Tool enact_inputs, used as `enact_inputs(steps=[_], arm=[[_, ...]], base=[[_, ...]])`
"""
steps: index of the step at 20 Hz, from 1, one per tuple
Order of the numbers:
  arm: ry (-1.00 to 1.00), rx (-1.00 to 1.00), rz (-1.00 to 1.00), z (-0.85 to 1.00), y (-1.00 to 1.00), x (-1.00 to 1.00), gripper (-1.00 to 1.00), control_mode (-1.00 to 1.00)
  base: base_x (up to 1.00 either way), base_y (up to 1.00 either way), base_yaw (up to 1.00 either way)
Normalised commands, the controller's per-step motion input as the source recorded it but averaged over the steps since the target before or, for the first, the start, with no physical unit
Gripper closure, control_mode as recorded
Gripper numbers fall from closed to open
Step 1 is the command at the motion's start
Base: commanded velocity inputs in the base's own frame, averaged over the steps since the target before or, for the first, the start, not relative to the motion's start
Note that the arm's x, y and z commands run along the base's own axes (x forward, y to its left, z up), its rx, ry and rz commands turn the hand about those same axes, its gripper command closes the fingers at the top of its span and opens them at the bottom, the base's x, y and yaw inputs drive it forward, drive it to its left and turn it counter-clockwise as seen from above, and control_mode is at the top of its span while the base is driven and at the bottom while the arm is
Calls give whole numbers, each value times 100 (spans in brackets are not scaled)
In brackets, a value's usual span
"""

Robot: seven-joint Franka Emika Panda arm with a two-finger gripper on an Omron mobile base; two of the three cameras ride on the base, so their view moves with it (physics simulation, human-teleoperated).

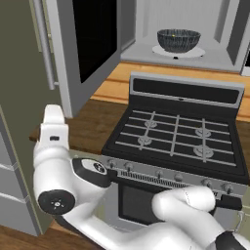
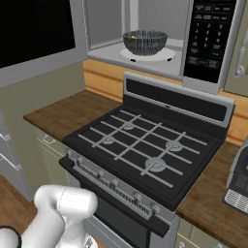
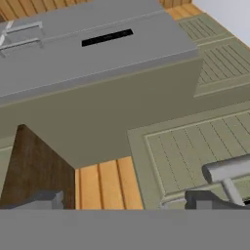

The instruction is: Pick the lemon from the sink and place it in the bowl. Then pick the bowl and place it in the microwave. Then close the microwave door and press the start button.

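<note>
The microwave (image 1: 215, 29) stands open above the stove. On its white turntable plate (image 2: 164, 54) sits the dark grey bowl (image 1: 178, 40) (image 2: 145, 42). A speck of yellow, the lemon (image 2: 133, 37), shows inside the bowl near its rim. The microwave door (image 1: 90, 39) is swung far out to the left, its bar handle (image 1: 44, 44) facing outward. My arm's white wrist (image 1: 52, 124) rises just below and left of the door's lower corner. In the hand view my gripper (image 3: 124, 200) is open, its fingertips (image 3: 46, 199) wide apart with nothing between them. The sink is out of view.
The black stove (image 1: 176, 136) with its knob row (image 2: 116, 184) lies under the microwave. The black control panel (image 2: 210, 34) is on the microwave's right. A tall olive cabinet (image 1: 19, 122) stands left, the microwave door's silver handle (image 3: 227, 171) close to the hand. A dark appliance (image 2: 240, 184) sits at right.
</note>
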Motion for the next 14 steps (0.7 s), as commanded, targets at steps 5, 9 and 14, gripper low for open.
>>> enact_inputs(steps=[5,9,14], arm=[[0,-2,-18,-17,14,78,-100,-100],[0,-1,-20,-12,2,60,-100,-100],[-6,0,-13,3,-8,26,-100,-100]], base=[[0,0,0],[0,0,0],[0,0,0]])
